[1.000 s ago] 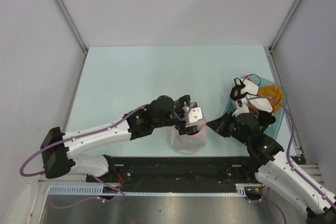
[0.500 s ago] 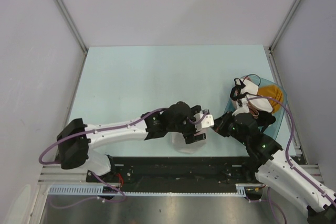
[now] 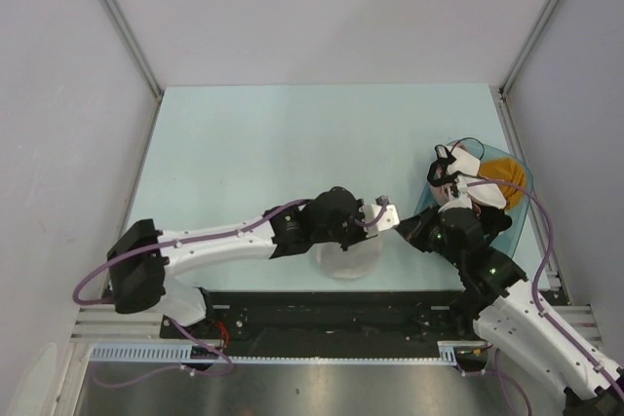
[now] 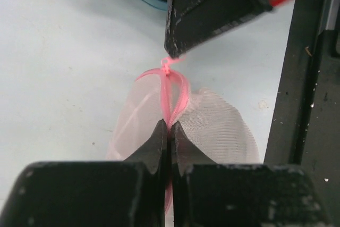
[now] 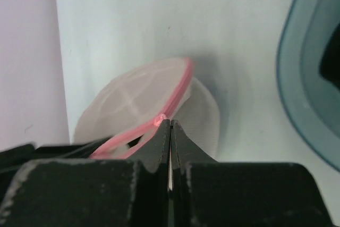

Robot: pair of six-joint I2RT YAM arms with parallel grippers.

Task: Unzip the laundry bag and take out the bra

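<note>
White see-through mesh laundry bag (image 4: 220, 126) with pink-trimmed rims is held up over the pale blue table (image 4: 64, 51). The left gripper (image 4: 170, 134) and right gripper (image 5: 170, 131) are both clamped on its pink trim.

small white domed mesh laundry bag (image 4: 223, 128): fine see-through net, soft, matt; ribbed weave shows on the dome.
pink trim of the bag's rims (image 4: 179, 91): narrow cloth tape, slight sheen.
black left gripper fingers (image 4: 155, 150): hard plastic by the look, matt, smooth.
black right gripper fingers (image 5: 158, 150): same matt black finish.
pale blue-green bench (image 3: 253, 143): smooth, matt, a few small specks.
teal basin (image 5: 300, 78): translucent plastic, glossy.
orange cloth in the basin (image 3: 509, 174): soft fabric, matt.
white arm shells (image 3: 210, 245): smooth plastic, light gloss.
grey plate at the near edge (image 3: 292, 387): brushed metal, dull shine.
</note>
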